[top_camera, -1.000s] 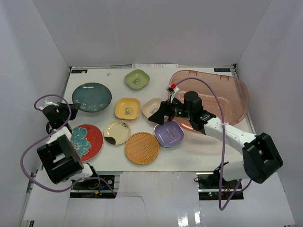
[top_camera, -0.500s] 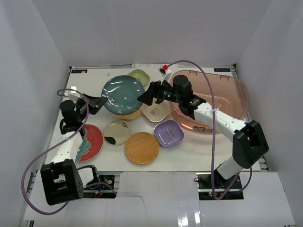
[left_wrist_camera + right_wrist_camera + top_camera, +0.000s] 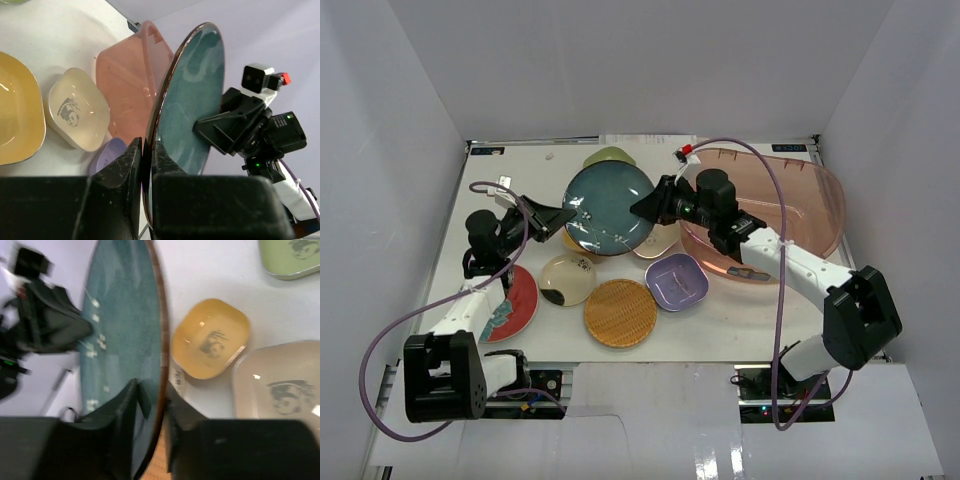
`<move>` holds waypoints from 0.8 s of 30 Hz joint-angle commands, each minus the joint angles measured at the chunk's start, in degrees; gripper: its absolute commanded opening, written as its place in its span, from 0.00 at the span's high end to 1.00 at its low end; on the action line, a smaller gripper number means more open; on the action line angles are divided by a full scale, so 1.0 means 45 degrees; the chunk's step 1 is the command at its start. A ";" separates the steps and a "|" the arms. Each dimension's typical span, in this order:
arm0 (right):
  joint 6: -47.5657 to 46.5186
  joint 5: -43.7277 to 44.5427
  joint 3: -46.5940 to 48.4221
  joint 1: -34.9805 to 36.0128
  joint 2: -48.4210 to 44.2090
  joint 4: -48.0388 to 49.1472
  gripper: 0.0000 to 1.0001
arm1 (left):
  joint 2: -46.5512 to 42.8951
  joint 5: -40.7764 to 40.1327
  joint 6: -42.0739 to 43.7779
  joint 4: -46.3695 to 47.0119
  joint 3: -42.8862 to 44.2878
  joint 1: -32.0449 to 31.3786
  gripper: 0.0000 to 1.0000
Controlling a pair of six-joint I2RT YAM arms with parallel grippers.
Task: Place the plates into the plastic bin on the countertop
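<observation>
Left tool [image 3: 570, 213] clamps the teal plate [image 3: 610, 208] by its left rim; right tool [image 3: 642, 208] straddles the right rim, grip unclear. Likely a handover: right clamps, left releases, then the plastic bin [image 3: 800, 200].

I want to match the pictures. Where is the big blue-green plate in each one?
Top external: teal plate, middle, lifted up.
Left wrist: teal plate, middle, edge-on in the left end effector.
Right wrist: teal plate, left side, edge-on.
Shared landmark: cream square dish.
</observation>
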 commanded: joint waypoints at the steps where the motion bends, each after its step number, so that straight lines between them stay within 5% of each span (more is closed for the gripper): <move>1: 0.0254 0.0722 -0.0544 -0.0201 -0.0787 0.0852 0.78 | -0.0516 0.1169 -0.0632 0.1160 0.0571 -0.0366 1.00; 3: 0.0606 0.0781 -0.0877 -0.0318 -0.1062 0.1087 0.92 | -0.0477 0.1286 -0.0143 0.0731 0.0707 -0.0811 0.98; 7: 0.0937 0.0509 -0.1073 -0.1426 -0.2095 0.1068 0.92 | -0.0476 0.2163 0.0676 -0.0713 0.1622 -0.1361 0.40; 10: 0.1425 -0.0330 -0.1209 -0.3180 -0.3014 0.1087 0.92 | -0.0593 0.2907 0.2315 -0.2763 0.2967 -0.2413 0.16; 14: 0.2051 -0.1793 -0.1346 -0.5997 -0.4031 0.0640 0.92 | -0.0924 0.2402 0.4619 -0.5360 0.4161 -0.4074 0.02; 18: 0.1585 -0.1973 -0.1405 -0.9176 -0.4695 -0.1248 0.92 | -0.1588 0.0587 0.7274 -0.8332 0.4790 -0.5985 0.02; 24: -0.0271 -0.0627 -0.2165 -1.1000 -0.4951 -0.2819 0.92 | -0.3403 -0.3083 0.9387 -0.9837 0.4128 -0.7688 0.02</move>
